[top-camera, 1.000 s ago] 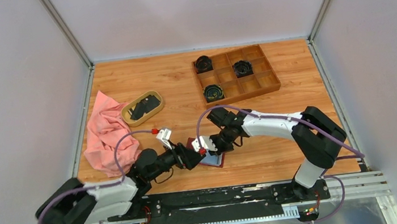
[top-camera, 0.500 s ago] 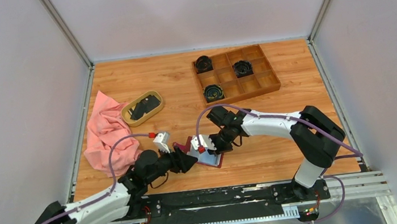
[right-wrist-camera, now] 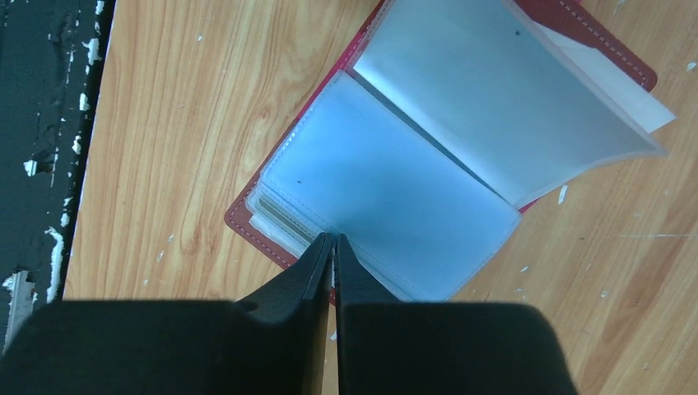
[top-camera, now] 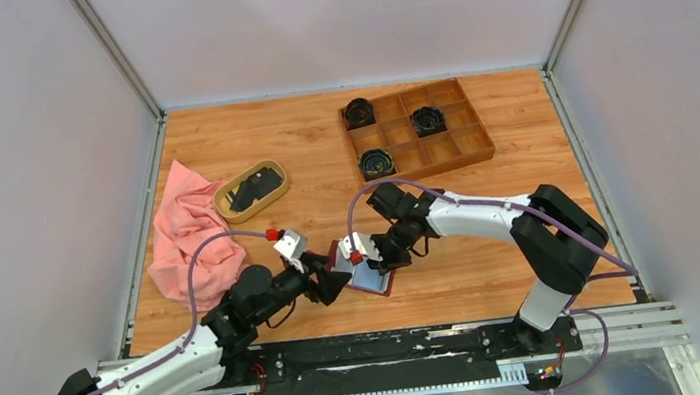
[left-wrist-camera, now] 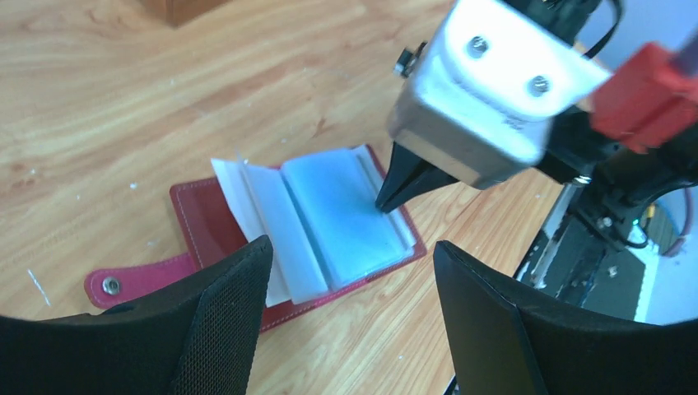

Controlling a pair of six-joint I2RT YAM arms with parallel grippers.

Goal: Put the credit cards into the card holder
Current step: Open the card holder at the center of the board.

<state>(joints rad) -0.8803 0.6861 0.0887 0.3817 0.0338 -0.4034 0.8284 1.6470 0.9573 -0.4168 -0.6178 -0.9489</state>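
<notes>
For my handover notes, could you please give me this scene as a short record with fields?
card holder: dark red leather fold-over wallet, lying open on the wooden table, clear pockets spread
right gripper: shut, tips pressing on the pockets
left gripper: open, empty, hovering near the holder
credit cards: dark, in the oval tan dish

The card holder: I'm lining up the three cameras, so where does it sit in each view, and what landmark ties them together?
Top external: the card holder lies open at near centre, between the two arms' ends.
Left wrist: card holder at centre, snap tab toward lower left.
Right wrist: card holder at upper centre-right.
Shared landmark: the shut right gripper, tip at the pages' edge.
</notes>
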